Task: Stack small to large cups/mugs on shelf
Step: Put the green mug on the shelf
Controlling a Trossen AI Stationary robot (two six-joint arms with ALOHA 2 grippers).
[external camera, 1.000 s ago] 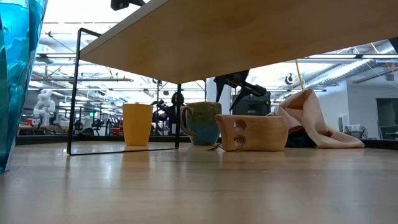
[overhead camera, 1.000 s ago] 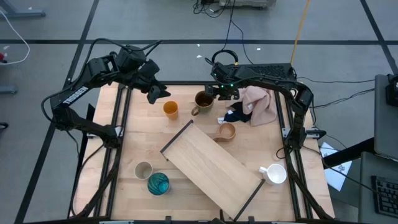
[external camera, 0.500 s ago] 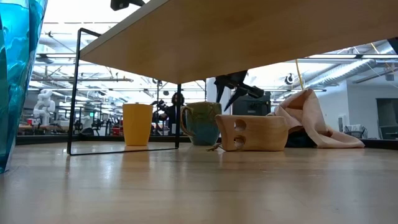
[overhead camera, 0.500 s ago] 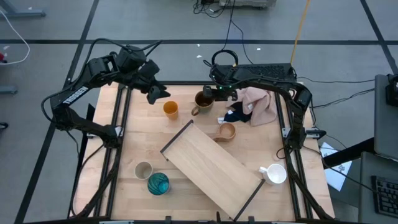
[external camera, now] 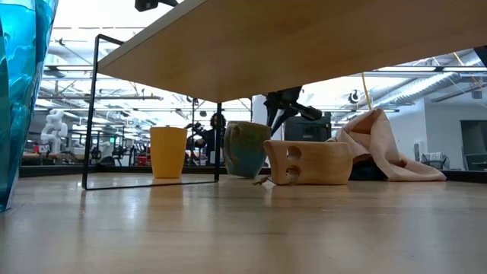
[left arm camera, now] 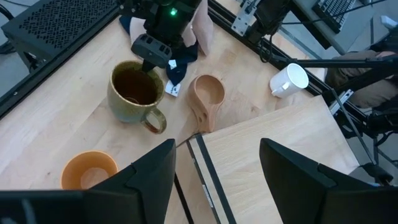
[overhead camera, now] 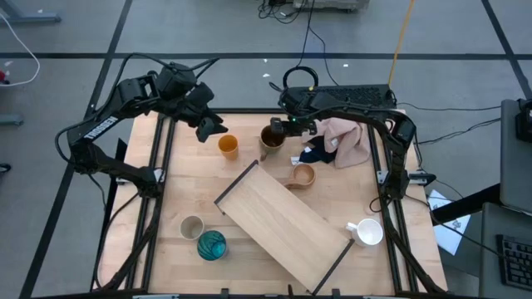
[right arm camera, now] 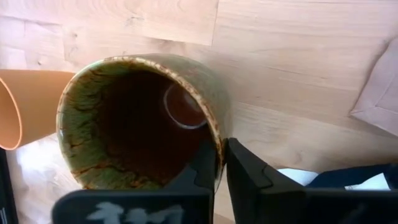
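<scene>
The dark brown-green handled mug (overhead camera: pixel 270 137) stands near the table's far edge, and my right gripper (right arm camera: pixel 222 165) is shut on its rim. Just left of it is the orange cup (overhead camera: pixel 228 147). My left gripper (overhead camera: pixel 208 126) hovers open above and beyond that cup, touching nothing. The tan handled cup (overhead camera: pixel 302 175) sits beside the shelf's far end. The shelf (overhead camera: pixel 283 223) lies diagonally across the table's middle. The beige-grey cup (overhead camera: pixel 192 227) and teal cup (overhead camera: pixel 211 244) stand near the left front, and the white mug (overhead camera: pixel 366 232) at the right front. My right gripper holds the mug by its rim wall (right arm camera: pixel 214 146) on the side toward the table's right, one finger inside the hollow and one outside. The fingers come slanting down from the far right. The mug (external camera: pixel 245 149) sits tilted with its base on the table.
A pink cloth (overhead camera: pixel 345 139) and a navy cloth (overhead camera: pixel 317 154) lie bunched right of the mug, close under my right arm. The shelf's dark end rail (external camera: pixel 95 106) stands on the table. Bare tabletop (overhead camera: pixel 191 178) shows between the orange cup and the front cups.
My right gripper has closed on the brown-green mug's rim. The mug has tipped from upright to tilted and turned, so its handle now points toward the low camera. My left gripper has stayed above the orange cup.
</scene>
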